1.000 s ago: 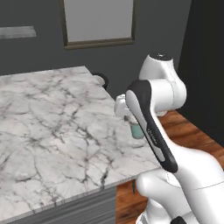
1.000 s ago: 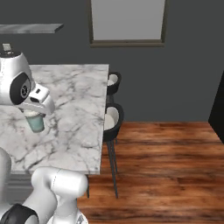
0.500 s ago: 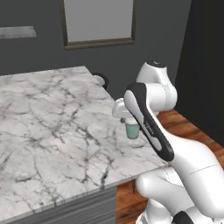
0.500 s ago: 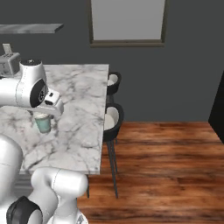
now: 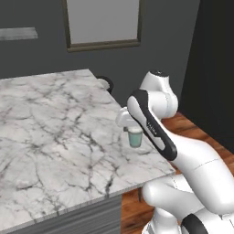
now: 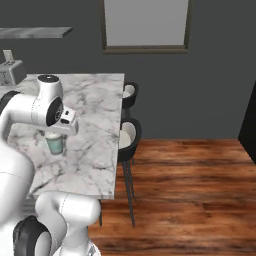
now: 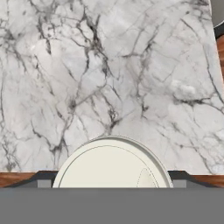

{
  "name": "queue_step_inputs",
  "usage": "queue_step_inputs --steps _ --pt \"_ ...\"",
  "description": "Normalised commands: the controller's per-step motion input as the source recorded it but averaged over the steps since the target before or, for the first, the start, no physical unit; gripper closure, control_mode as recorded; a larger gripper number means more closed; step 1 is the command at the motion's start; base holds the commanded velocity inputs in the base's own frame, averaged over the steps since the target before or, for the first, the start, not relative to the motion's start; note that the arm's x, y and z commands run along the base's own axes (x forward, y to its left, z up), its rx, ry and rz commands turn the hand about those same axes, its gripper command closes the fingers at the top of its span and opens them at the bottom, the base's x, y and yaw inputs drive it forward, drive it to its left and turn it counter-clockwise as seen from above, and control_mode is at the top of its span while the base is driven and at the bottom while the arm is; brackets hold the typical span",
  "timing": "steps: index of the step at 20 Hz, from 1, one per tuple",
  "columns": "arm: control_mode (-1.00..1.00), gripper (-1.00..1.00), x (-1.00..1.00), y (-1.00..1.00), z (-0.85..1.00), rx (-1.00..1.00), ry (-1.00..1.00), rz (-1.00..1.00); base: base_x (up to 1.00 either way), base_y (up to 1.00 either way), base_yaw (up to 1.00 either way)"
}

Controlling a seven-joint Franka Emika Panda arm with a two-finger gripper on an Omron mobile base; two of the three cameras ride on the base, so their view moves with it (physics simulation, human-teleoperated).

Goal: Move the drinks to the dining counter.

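Note:
A small teal cup [image 5: 135, 138] with a white lid sits upright between the fingers of my gripper [image 5: 135, 132], which is shut on it. It is low over the dining counter [image 5: 55, 119], close to the counter's right edge; I cannot tell whether its base touches the marble. From the right base view the cup [image 6: 55, 145] hangs under the gripper [image 6: 56, 138] above the dining counter [image 6: 95, 107]. In the hand view the white lid [image 7: 111, 164] lies between the tips of the gripper [image 7: 111, 179], with the dining counter [image 7: 131, 65] beyond it. The purple drink is out of view.
Two dark stools with pale seats [image 6: 130, 92] [image 6: 127, 135] stand along the counter's right side over a wooden floor [image 6: 190, 190]. One stool back [image 5: 106, 82] shows past the far corner. A toaster [image 6: 11, 71] sits far left. A framed panel [image 5: 103, 20] hangs on the dark wall.
The arm's shoulder and elbow have swung across, and the cup has shifted a little along the counter with the gripper. The grip has stayed the same.

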Motion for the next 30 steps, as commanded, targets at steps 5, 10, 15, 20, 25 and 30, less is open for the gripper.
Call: queue_step_inputs --steps 5,10,15,20,25,30 --pt "-1.0 1.0 0.24 0.03 -0.38 0.02 0.02 0.05 0.0 0.0 0.0" --pt "-1.0 1.0 0.19 0.02 -0.43 0.03 0.0 0.05 0.0 0.0 0.0" --pt "-1.0 1.0 0.11 0.01 -0.43 0.04 0.0 0.05 0.0 0.0 0.0" --pt "-1.0 1.0 0.1 0.04 -0.43 0.03 0.0 0.05 0.0 0.0 0.0" --pt "-1.0 1.0 0.07 0.02 -0.52 0.03 0.0 0.03 0.0 0.0 0.0" --pt "-1.0 1.0 0.14 0.02 -0.46 0.0 0.0 0.0 0.0 0.0 0.0"
